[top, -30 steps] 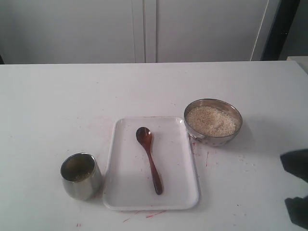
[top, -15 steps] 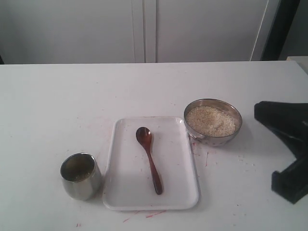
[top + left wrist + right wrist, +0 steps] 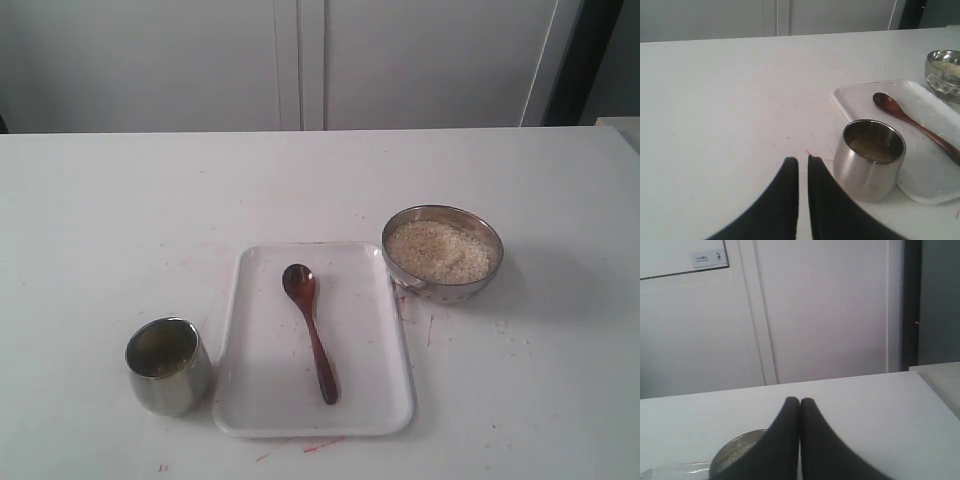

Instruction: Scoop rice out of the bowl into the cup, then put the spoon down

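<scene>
The spoon (image 3: 310, 330) lies free on the tray (image 3: 370, 340), past the cup (image 3: 867, 170) from the left fingers (image 3: 796, 167) — nearly together, holding nothing. The right fingers (image 3: 796, 407) are closed and empty, the bowl (image 3: 732, 450) beyond them. With rice (image 3: 872, 147) in the cup, the set-down looks done; any retreat should avoid nudging the cup. The spoon's long axis follows the tray's length — head toward the far bench (image 3: 100, 220) edge, handle slanting slightly bowl-ward.
</scene>
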